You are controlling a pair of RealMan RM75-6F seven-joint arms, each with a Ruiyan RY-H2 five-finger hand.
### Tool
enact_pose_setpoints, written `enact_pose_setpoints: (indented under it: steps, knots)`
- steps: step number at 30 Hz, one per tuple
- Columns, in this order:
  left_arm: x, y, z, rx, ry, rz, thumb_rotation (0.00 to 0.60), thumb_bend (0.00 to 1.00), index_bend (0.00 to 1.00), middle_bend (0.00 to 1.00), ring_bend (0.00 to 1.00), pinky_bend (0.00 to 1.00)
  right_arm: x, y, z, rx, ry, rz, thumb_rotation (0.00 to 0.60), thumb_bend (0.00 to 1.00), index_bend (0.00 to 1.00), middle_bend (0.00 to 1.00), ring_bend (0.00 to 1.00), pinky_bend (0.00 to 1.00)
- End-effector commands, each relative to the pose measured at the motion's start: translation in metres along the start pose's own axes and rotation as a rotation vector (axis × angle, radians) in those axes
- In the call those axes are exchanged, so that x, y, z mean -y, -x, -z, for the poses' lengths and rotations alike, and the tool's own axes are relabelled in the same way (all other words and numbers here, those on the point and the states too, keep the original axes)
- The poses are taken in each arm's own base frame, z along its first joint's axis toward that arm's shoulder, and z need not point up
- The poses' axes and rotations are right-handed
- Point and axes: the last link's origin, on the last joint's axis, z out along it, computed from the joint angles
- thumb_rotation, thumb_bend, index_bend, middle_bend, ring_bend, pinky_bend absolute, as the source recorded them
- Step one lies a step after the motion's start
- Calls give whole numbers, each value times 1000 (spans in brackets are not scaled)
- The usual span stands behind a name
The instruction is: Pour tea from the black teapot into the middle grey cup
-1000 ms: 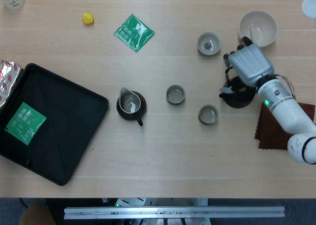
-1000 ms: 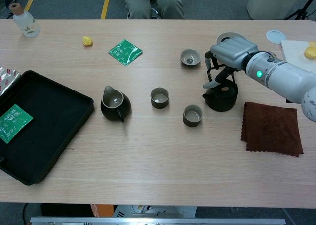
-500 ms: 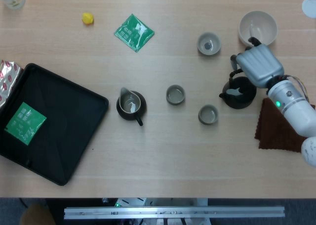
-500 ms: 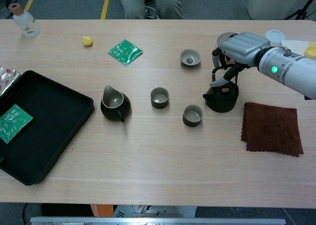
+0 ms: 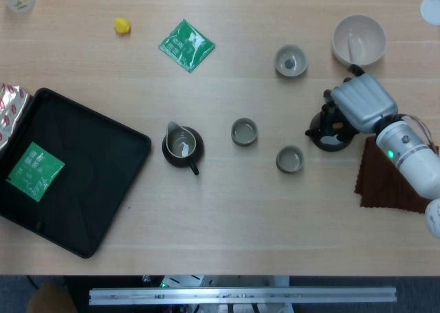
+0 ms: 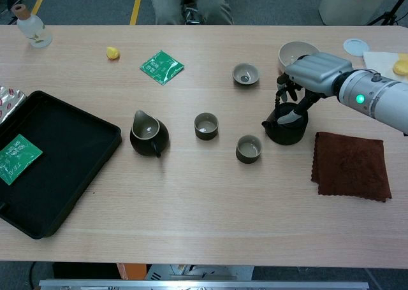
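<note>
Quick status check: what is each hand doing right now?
Left hand: not in view.
Right hand: over the black teapot, fingers down at its top; a firm grip cannot be told.

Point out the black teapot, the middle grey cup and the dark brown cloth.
black teapot [image 6: 284, 132]: chest view, on its front body wall.
middle grey cup [image 6: 206, 125]: chest view, on its inside.
dark brown cloth [image 6: 352, 166]: chest view, on its centre.

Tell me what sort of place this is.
Probably a lab or workshop staged as a tea table: the wooden table holds a black teapot and grey cups, while yellow floor tape suggests a workspace.
</note>
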Motion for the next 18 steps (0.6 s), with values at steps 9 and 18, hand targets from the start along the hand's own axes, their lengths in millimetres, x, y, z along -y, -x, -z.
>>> enact_pose_setpoints:
  steps: [9, 18]
  knots:
    - [2, 0, 1, -1, -4, -1, 600, 267, 93, 164, 70, 72, 3, 4, 4, 20, -4, -12, 372, 0, 510, 580, 449, 135]
    - [1, 0, 1, -1, -4, -2, 600, 267, 93, 164, 70, 72, 6, 6, 3, 45, -1, -18, 458, 0, 654, 688, 588, 136]
